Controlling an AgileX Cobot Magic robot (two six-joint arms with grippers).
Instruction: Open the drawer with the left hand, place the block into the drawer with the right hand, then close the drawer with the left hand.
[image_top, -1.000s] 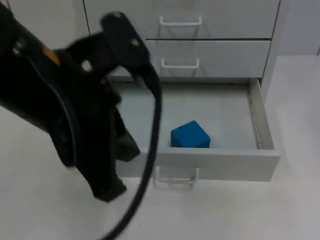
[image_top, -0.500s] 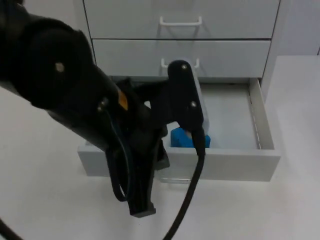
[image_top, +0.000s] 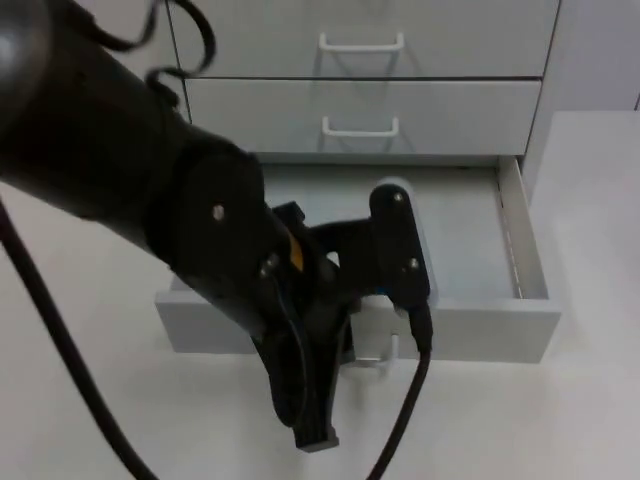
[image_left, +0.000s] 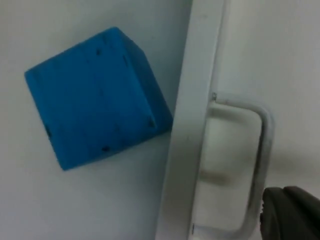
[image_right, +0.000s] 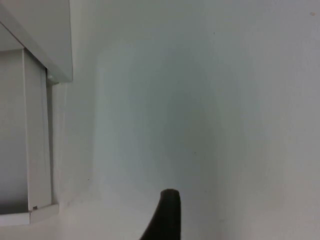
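Note:
The bottom drawer (image_top: 490, 325) stands pulled out. A blue block (image_left: 95, 120) lies inside it, tilted, with one corner against the front panel (image_left: 182, 150); in the top view my left arm covers it. My left gripper (image_top: 313, 432) hangs in front of the drawer's front, just outside the white handle (image_left: 262, 150), apart from it. My right gripper (image_right: 167, 215) waits over bare white table beside the cabinet's corner (image_right: 35, 125).
Two shut drawers with white handles (image_top: 360, 42) (image_top: 360, 127) sit above the open one. The drawer's right wall (image_top: 520, 230) juts out toward the front. White table (image_top: 520, 420) lies open in front and to the right.
My left arm has swung right and down across the drawer, hiding the block in the top view. Its gripper now sits in front of the handle. The drawer has not moved.

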